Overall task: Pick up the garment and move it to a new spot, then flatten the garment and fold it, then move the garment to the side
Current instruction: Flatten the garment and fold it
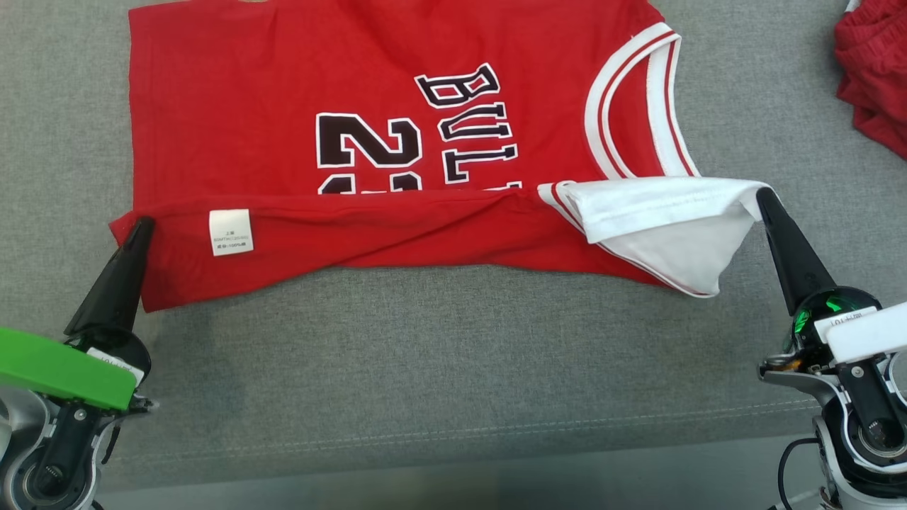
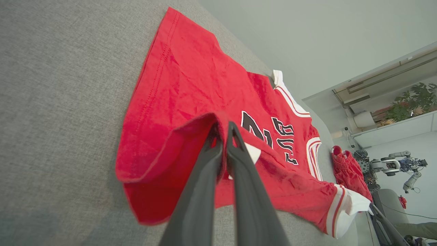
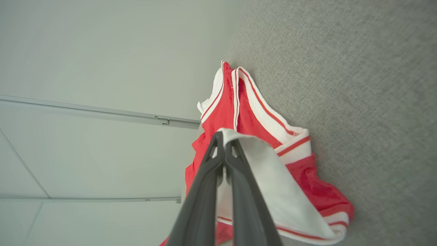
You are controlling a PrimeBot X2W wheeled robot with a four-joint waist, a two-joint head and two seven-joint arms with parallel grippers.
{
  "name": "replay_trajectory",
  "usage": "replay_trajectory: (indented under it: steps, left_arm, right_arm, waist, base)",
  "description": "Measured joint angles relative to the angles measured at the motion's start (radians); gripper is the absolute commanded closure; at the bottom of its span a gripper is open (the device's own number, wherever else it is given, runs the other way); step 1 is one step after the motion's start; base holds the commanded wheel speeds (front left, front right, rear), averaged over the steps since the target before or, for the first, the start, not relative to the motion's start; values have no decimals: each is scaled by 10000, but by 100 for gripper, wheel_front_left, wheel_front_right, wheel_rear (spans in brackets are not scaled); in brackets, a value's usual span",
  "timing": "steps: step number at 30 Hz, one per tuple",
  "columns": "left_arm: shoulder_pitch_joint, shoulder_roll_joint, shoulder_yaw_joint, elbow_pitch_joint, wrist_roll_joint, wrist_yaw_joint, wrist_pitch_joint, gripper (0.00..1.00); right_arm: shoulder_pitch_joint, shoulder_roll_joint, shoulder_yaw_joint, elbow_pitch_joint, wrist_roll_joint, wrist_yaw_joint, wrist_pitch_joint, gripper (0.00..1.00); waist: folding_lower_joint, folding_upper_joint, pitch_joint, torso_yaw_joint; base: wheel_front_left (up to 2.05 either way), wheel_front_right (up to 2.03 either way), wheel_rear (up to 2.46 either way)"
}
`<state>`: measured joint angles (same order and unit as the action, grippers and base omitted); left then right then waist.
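A grey woven fabric surface [image 1: 439,368] spreads across the head view. The red sleeveless basketball jersey [image 1: 283,106], with black lettering and white-and-red trim, lies flat on it, hem toward the robot's left and shoulders toward its right. The jersey's near long edge is turned over onto the front in a narrow band, with the white inside showing at the shoulder end. From this I judge that folding is the step in hand, with a first lengthwise fold partly laid. A crumpled red cloth [image 1: 875,78] sits well apart at the far right. The left gripper [image 1: 142,225] is pinched narrow on the hem corner of that band. The right gripper [image 1: 764,195] is closed tight on the white-lined shoulder corner, which appears slightly raised. A small white care label [image 1: 231,231] faces up near the band's left end. The next move probably calls for letting go of both corners about where they are.
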<state>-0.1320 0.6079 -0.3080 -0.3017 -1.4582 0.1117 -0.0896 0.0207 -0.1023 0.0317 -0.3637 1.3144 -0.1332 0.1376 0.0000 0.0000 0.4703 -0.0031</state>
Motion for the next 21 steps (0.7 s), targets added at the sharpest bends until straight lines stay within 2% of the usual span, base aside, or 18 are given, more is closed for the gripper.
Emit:
replay_trajectory:
  steps: [10,16,21]
  left_arm:
    - [-1049,-107,-378,663,364,33,378,89]
    - [-1599,-412,-619,1104,385,35,587,93]
    - [-1799,-698,-849,1463,385,44,715,89]
  right_arm:
    - [-898,-186,19,660,-416,0,345,100]
    - [-1251,-188,0,982,-570,0,483,100]
    - [-1478,-157,-100,1281,-711,0,571,100]
  waist:
    - [0,0,159,118]
    - [0,0,182,190]
    - [0,0,225,226]
  base:
    - [0,0,0]
    - [0,0,0]
    - [0,0,0]
